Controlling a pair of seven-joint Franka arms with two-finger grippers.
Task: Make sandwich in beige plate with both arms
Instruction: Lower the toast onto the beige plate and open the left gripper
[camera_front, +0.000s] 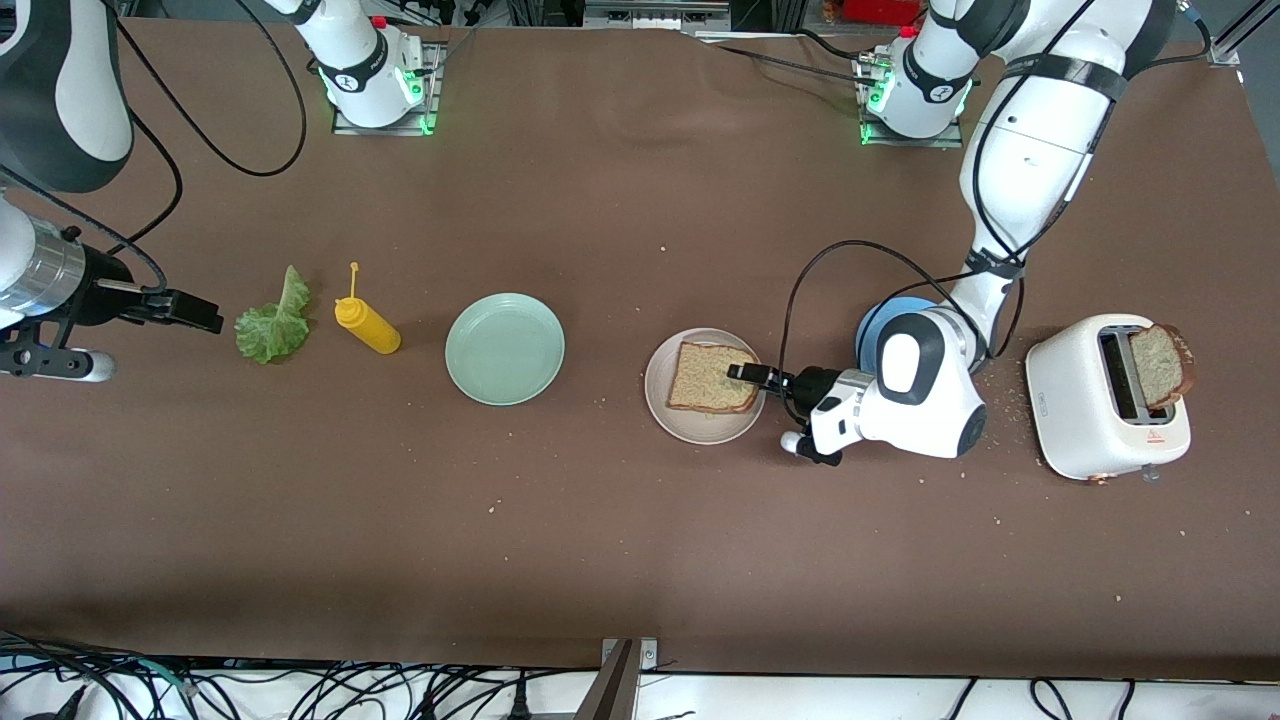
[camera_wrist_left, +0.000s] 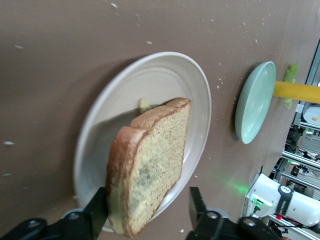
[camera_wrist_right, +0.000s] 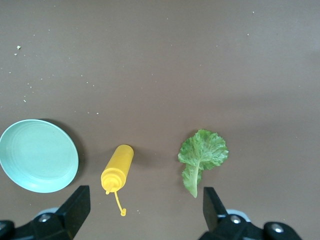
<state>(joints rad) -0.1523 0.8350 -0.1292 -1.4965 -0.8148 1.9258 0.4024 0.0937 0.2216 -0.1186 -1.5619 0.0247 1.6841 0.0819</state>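
My left gripper is low over the beige plate, jaws apart, one finger each side of the bread slice. The slice looks released: the front view has it lying flat on the plate, but the left wrist view shows its near edge close against one finger with a clear gap to the other. I can't rule out light contact on that side, so call it let go, not confirmed free.

Key relation for the next step: the lettuce leaf lies at the right arm's end of the table, just beside my right gripper and well apart from the plate. The right arm is the nearer one by far. Right jaws are wide open and empty. The leaf's long axis, stem to ruffle, runs roughly across the gripper's reach line in the front view, stem end farther from the front camera.

The second slice stands in the toaster at the left arm's end, so that's mine afterwards.

Surface: flat brown tabletop with crumbs. The leaf is thin and limp, so I expect a pinch at the rib.

Room: mustard bottle sits just beside the leaf on the plate side, then the mint-green plate. The carry path passes over both, so lift first.
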